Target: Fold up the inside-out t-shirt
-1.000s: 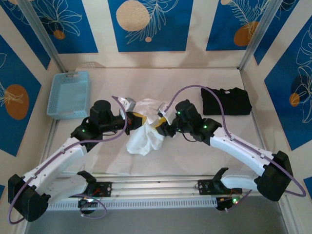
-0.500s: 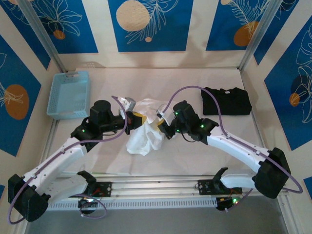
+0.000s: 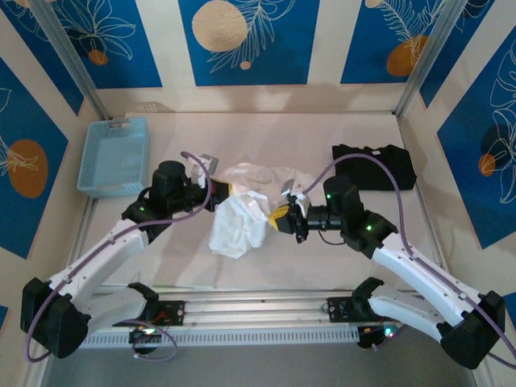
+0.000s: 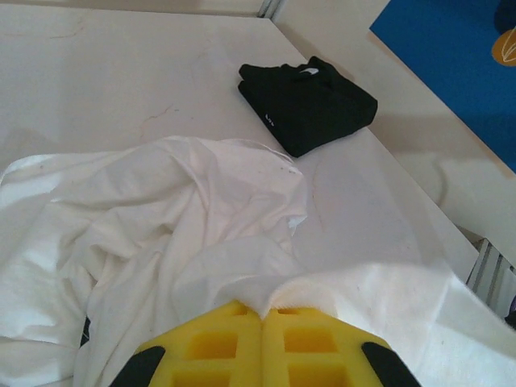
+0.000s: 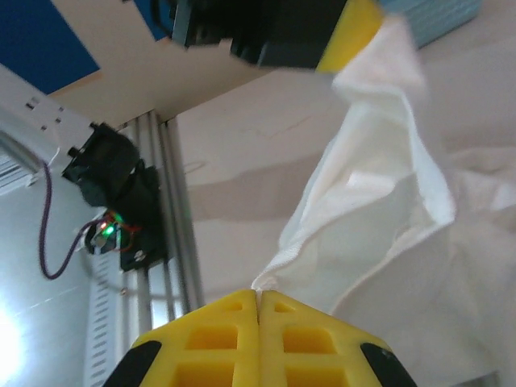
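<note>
The inside-out t-shirt is a crumpled white bundle at the table's middle, partly lifted between the two arms. My left gripper is shut on a fold of its cloth; in the left wrist view the yellow pads pinch the white t-shirt. My right gripper is shut on an edge of the same shirt at its right side. In the right wrist view its pads pinch a hem of the t-shirt, which stretches up to the left gripper.
A folded black garment lies at the back right, also seen as the black garment in the left wrist view. A blue basket stands at the back left. The metal rail runs along the near edge.
The right gripper has closed on the shirt's edge and pulled to the right, spreading the cloth. The left gripper has kept its hold, shifting slightly back.
</note>
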Action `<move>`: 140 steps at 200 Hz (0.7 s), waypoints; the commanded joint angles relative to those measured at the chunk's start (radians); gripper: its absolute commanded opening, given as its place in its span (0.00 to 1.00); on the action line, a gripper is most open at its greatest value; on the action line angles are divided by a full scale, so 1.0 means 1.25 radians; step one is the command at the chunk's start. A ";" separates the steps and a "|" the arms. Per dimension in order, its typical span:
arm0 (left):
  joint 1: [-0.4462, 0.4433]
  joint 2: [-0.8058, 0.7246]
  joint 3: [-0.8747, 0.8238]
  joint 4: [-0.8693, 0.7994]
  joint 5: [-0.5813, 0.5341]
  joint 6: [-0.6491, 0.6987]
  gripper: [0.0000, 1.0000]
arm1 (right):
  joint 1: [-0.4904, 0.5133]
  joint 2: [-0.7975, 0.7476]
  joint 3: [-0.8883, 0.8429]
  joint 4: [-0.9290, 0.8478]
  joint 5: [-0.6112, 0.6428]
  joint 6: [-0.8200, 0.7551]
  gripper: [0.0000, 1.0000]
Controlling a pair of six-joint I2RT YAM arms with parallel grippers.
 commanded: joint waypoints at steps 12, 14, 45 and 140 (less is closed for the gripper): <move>0.017 -0.004 0.018 0.028 0.004 -0.011 0.00 | 0.044 0.041 -0.028 -0.004 -0.035 -0.012 0.00; 0.018 -0.004 0.018 0.029 0.006 -0.011 0.00 | 0.048 0.046 -0.028 -0.007 -0.029 -0.014 0.00; 0.021 -0.003 0.017 0.061 0.094 -0.005 0.00 | 0.083 0.080 -0.007 -0.007 0.061 -0.017 0.19; 0.021 -0.011 0.006 0.079 0.181 -0.017 0.00 | 0.101 0.207 0.099 0.110 0.181 -0.003 0.60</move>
